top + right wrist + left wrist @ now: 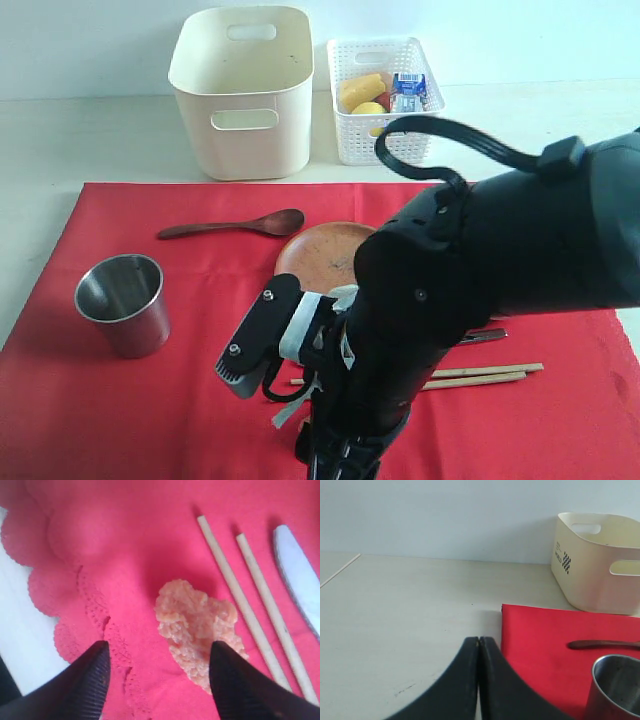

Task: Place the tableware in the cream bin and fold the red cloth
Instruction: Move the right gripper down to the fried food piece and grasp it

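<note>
Chopsticks lie on red cloth just beside wide-open, empty right fingers; left fingers pressed together.

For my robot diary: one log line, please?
right claw open over food piece | left claw shut | cup, spoon, plate on cloth

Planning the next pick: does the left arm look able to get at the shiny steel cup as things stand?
Probably yes. The left gripper, shut, hangs just off the edge of the bright red cloth; the shiny steel cup stands close by, nothing between them. It must open first.
</note>
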